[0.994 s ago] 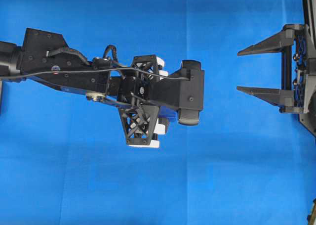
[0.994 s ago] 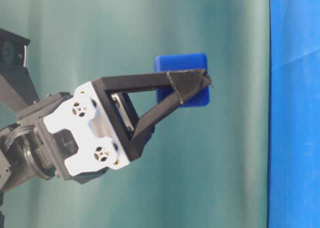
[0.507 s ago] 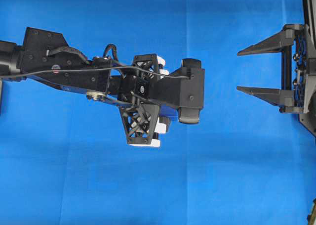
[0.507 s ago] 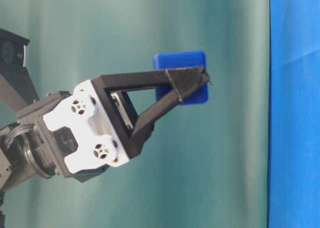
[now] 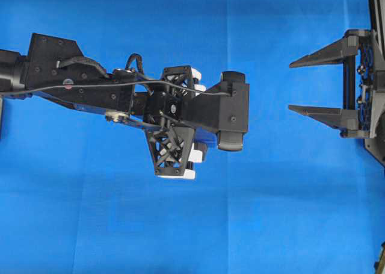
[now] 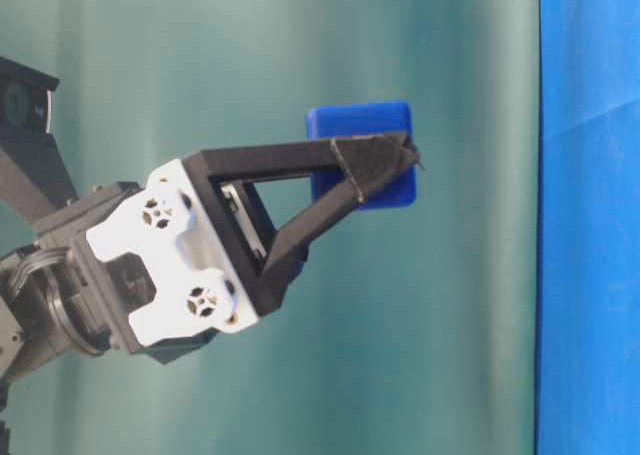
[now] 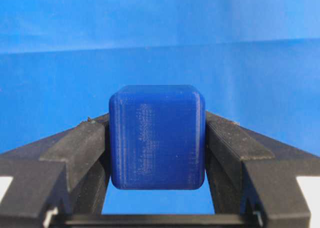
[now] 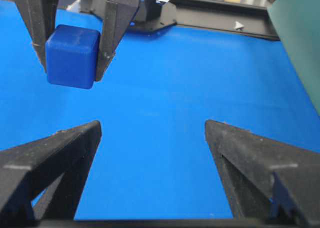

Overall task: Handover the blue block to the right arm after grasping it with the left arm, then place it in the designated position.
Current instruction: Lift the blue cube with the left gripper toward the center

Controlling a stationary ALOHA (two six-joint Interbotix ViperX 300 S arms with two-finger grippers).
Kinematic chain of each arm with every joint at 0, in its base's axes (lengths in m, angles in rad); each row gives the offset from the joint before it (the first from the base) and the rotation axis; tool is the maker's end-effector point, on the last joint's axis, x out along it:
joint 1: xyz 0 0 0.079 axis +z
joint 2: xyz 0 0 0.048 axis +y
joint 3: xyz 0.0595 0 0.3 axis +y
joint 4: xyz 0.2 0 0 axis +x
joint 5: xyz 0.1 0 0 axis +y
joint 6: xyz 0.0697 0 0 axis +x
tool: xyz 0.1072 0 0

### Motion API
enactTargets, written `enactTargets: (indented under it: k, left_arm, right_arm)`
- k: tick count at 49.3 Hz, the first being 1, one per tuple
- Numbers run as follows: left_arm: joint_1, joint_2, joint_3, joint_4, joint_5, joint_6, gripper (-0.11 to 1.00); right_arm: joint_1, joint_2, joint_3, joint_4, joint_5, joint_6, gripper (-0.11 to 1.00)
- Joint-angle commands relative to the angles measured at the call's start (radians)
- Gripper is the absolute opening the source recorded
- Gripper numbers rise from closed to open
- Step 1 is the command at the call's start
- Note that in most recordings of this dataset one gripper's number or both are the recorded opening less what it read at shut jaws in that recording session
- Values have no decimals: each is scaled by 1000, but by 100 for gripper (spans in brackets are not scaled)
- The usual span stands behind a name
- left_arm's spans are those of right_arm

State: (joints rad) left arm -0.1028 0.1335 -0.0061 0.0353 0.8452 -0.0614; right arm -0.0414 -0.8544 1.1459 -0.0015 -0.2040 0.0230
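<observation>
closest in, from the left wrist view, the blue block [image 7: 157, 137] sits squarely between the two black fingers [image 7: 75, 153] of the left gripper [image 7: 157, 153], each pad pressed flat against a side face, so the jaws are clamped on it. the block's upper part stands clear of the fingertips, and bright blue cloth [image 7: 160, 27] fills everything behind it.

seen from table level, the same grip shows from the side: the block is held off the cloth, out at the very tips of the left gripper, against the teal backdrop [image 6: 250, 55].

further out, the right gripper [image 8: 152, 133] waits with its pointed fingers spread wide and nothing between them. in its own wrist view the block hangs ahead and off to the upper left, not yet lined up with the gap. from overhead the two grippers are well apart across a stretch of bare cloth (the block itself is partly hidden under the left arm's camera housing in that view).

as for progress, i judge the first part done: the block is picked up and presented in the air. what remains is the larger share: bringing the grippers together, closing the right jaws on the exposed part of the block, letting go with the left, and setting the block down on the cloth. no marker shows where that spot is.
</observation>
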Motion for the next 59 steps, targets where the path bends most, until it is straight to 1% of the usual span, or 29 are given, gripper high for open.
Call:
enactTargets:
  k: [1, 16, 20, 25, 32, 48, 59]
  left_arm:
    - [2, -41, -14, 3, -6, -2, 46]
    - [2, -51, 3, 3, -15, -3, 46]
    - [2, -66, 31, 3, -49, -3, 46]
    - [3, -98, 80, 3, -120, -3, 46]
    - [9, -147, 170, 3, -256, -5, 46]
    - [15, -278, 407, 3, -664, -3, 46]
    - [28, -339, 565, 0, -931, 0, 46]
  right_arm:
    - [-2, 5, -26, 2, -5, -2, 96]
    - [-2, 5, -26, 2, -6, -2, 96]
    - [-3, 5, -26, 2, -6, -2, 96]
    - [-2, 5, -28, 2, -6, -2, 96]
    - [-2, 5, -28, 2, -6, -2, 96]
    - [-3, 5, -29, 2, -11, -2, 96]
    - [-2, 5, -31, 2, -12, -2, 96]
